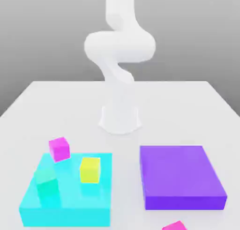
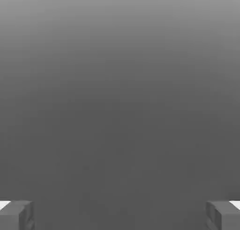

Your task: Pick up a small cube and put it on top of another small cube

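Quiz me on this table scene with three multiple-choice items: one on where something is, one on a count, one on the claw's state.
1. The yellow cube sits: A) on the cyan slab B) on the purple slab C) on bare table
2. Cubes on the cyan slab: A) one B) two C) three
3. The gripper is: A) shut B) open, holding nothing C) holding a cube

A: cyan surrounds its base. C: magenta cube, yellow and green cube. B: the fingertips stand wide apart with nothing between.
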Motion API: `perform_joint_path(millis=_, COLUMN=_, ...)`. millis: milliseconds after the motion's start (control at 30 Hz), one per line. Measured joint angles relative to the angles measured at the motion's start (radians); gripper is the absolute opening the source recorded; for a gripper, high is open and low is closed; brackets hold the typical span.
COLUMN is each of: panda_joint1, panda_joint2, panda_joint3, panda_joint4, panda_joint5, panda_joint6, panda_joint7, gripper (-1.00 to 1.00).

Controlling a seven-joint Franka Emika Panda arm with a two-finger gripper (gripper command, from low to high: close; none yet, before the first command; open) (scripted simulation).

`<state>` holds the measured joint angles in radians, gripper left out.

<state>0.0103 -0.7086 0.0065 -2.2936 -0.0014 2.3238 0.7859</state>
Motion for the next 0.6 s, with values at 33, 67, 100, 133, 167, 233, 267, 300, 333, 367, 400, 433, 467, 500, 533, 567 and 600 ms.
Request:
perform_joint_path(millis=33, panda_joint1=0.005, panda_joint2=0.039, panda_joint3=0.003, panda_joint4=0.003, panda_joint5=-0.001, panda_joint6=0.010, panda_joint7=-0.006, gripper=0.00)
perform_joint_path(millis=67, panda_joint1=0.009, panda_joint2=0.077, panda_joint3=0.005, panda_joint4=0.005, panda_joint5=-0.002, panda_joint6=0.020, panda_joint7=-0.012, gripper=0.00)
perform_joint_path(millis=100, panda_joint1=0.014, panda_joint2=0.114, panda_joint3=0.008, panda_joint4=0.008, panda_joint5=-0.002, panda_joint6=0.030, panda_joint7=-0.017, gripper=0.00)
perform_joint_path(millis=133, panda_joint1=0.018, panda_joint2=0.151, panda_joint3=0.011, panda_joint4=0.010, panda_joint5=-0.003, panda_joint6=0.040, panda_joint7=-0.022, gripper=0.00)
perform_joint_path(millis=167, panda_joint1=0.023, panda_joint2=0.187, panda_joint3=0.013, panda_joint4=0.013, panda_joint5=-0.004, panda_joint6=0.049, panda_joint7=-0.028, gripper=0.00)
perform_joint_path(millis=233, panda_joint1=0.031, panda_joint2=0.260, panda_joint3=0.019, panda_joint4=0.018, panda_joint5=-0.006, panda_joint6=0.069, panda_joint7=-0.038, gripper=0.00)
perform_joint_path(millis=267, panda_joint1=0.034, panda_joint2=0.296, panda_joint3=0.023, panda_joint4=0.020, panda_joint5=-0.008, panda_joint6=0.078, panda_joint7=-0.043, gripper=0.00)
perform_joint_path(millis=300, panda_joint1=0.038, panda_joint2=0.332, panda_joint3=0.026, panda_joint4=0.023, panda_joint5=-0.009, panda_joint6=0.087, panda_joint7=-0.049, gripper=0.00)
perform_joint_path(millis=333, panda_joint1=0.042, panda_joint2=0.369, panda_joint3=0.029, panda_joint4=0.025, panda_joint5=-0.010, panda_joint6=0.097, panda_joint7=-0.054, gripper=0.00)
perform_joint_path(millis=367, panda_joint1=0.046, panda_joint2=0.405, panda_joint3=0.032, panda_joint4=0.028, panda_joint5=-0.011, panda_joint6=0.107, panda_joint7=-0.059, gripper=0.00)
perform_joint_path(millis=400, panda_joint1=0.049, panda_joint2=0.441, panda_joint3=0.036, panda_joint4=0.030, panda_joint5=-0.013, panda_joint6=0.116, panda_joint7=-0.064, gripper=0.00)
perform_joint_path(millis=433, panda_joint1=0.053, panda_joint2=0.477, panda_joint3=0.039, panda_joint4=0.033, panda_joint5=-0.014, panda_joint6=0.126, panda_joint7=-0.068, gripper=0.00)
perform_joint_path(millis=467, panda_joint1=0.056, panda_joint2=0.514, panda_joint3=0.043, panda_joint4=0.035, panda_joint5=-0.016, panda_joint6=0.135, panda_joint7=-0.073, gripper=0.00)
perform_joint_path(millis=500, panda_joint1=0.060, panda_joint2=0.550, panda_joint3=0.046, panda_joint4=0.038, panda_joint5=-0.018, panda_joint6=0.145, panda_joint7=-0.077, gripper=0.00)
perform_joint_path(millis=533, panda_joint1=0.063, panda_joint2=0.586, panda_joint3=0.050, panda_joint4=0.040, panda_joint5=-0.020, panda_joint6=0.154, panda_joint7=-0.082, gripper=0.00)
perform_joint_path(millis=567, panda_joint1=0.069, panda_joint2=0.622, panda_joint3=0.054, panda_joint4=0.043, panda_joint5=-0.023, panda_joint6=0.164, panda_joint7=-0.086, gripper=0.00)
perform_joint_path(millis=600, panda_joint1=0.075, panda_joint2=0.659, panda_joint3=0.056, panda_joint4=0.045, panda_joint5=-0.026, panda_joint6=0.173, panda_joint7=-0.089, gripper=0.00)
